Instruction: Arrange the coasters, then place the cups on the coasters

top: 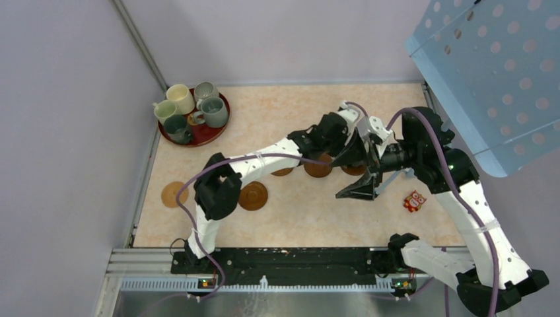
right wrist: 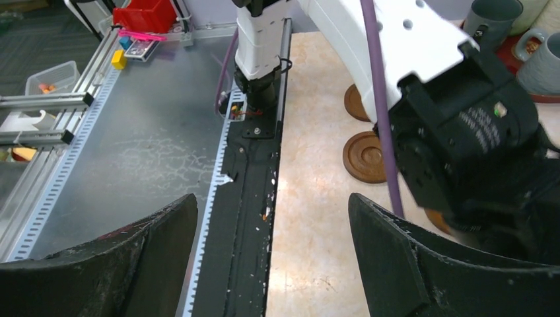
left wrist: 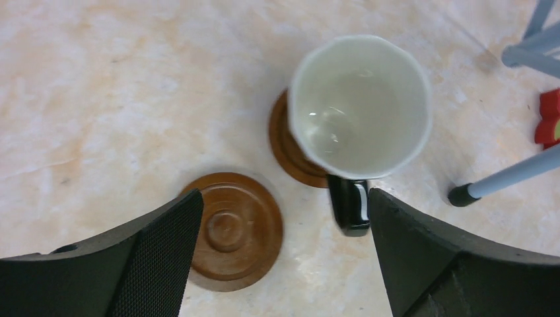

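"Where is the cup?"

"The cream cup [left wrist: 360, 105] sits on a brown coaster [left wrist: 284, 142], just in front of my left tool [left wrist: 282, 197]. Its dark handle [left wrist: 349, 205] points back at the tool, very near one finger."

"Are you holding it?"

"No. My left tool's fingers are wide apart, one on each side, and not clamped on anything."

"What else is close?"

"A second coaster [left wrist: 231, 231] lies just beside the first one, with no cup on it, partly under my other finger. Past the cup, off to the side, a small red thing [left wrist: 548, 119] lies on the bench [left wrist: 99, 99]."

"And your right tool?"

"My right tool [right wrist: 272, 199] has its fingers far apart too, with nothing between them. It points at the black rail [right wrist: 244, 198] on the near edge of the bench."

"And the other cups?"

"Five cups [top: 213, 111] stand on the dark red tray [top: 206, 135], far away from both tools."
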`<state>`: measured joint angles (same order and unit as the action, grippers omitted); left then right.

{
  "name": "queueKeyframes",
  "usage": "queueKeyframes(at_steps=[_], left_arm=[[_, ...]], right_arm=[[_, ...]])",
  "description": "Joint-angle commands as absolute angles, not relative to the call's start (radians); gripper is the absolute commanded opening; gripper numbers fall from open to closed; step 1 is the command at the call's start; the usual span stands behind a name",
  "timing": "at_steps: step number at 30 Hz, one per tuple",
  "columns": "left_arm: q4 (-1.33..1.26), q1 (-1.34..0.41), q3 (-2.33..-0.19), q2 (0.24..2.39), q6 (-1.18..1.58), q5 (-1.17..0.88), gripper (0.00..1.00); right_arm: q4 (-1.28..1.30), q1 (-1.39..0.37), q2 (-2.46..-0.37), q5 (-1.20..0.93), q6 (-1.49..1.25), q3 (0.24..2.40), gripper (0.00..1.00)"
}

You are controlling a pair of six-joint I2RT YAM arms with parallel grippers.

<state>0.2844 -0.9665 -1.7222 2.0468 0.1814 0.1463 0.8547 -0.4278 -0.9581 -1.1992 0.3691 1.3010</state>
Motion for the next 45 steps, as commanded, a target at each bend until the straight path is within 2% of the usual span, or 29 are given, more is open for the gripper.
queueKeyframes(at_steps=[1,6,15,25,27,31,37,41,45], left_arm=[[0.238,-0.891,-1.678,1.921,0.199,0.134,0.99],[0.248,-0.788,-1.598,1.808,0.206,0.067,0.99],[0.271,-0.443,-1.367,1.557,0.17,-0.074,0.99],[0.447,-0.095,-1.337,1.478,-0.31,-0.231,0.99],[0.463,-0.046,-1.348,1.48,-0.327,-0.197,0.99],[0.476,-0.008,-1.33,1.512,-0.154,0.074,0.99],[0.388,0.034,-1.229,1.528,0.119,0.337,0.94],[0.434,0.041,-1.28,1.614,0.22,0.443,0.92],[0.424,0.062,-1.309,1.67,0.259,0.427,0.9]], right_arm=[[0.768,-0.418,-0.982,-1.215,0.322,1.32,0.83],[0.686,-0.428,-1.024,-1.191,0.262,1.318,0.83],[0.51,-0.454,-1.118,-0.966,0.193,1.251,0.83],[0.463,-0.456,-1.231,-0.806,0.26,1.196,0.84],[0.469,-0.456,-1.237,-0.791,0.269,1.189,0.84],[0.458,-0.456,-1.226,-0.764,0.275,1.159,0.84],[0.423,-0.456,-1.204,-0.779,0.26,1.13,0.84],[0.427,-0.456,-1.198,-0.784,0.257,1.131,0.84],[0.421,-0.456,-1.181,-0.787,0.255,1.12,0.84]])
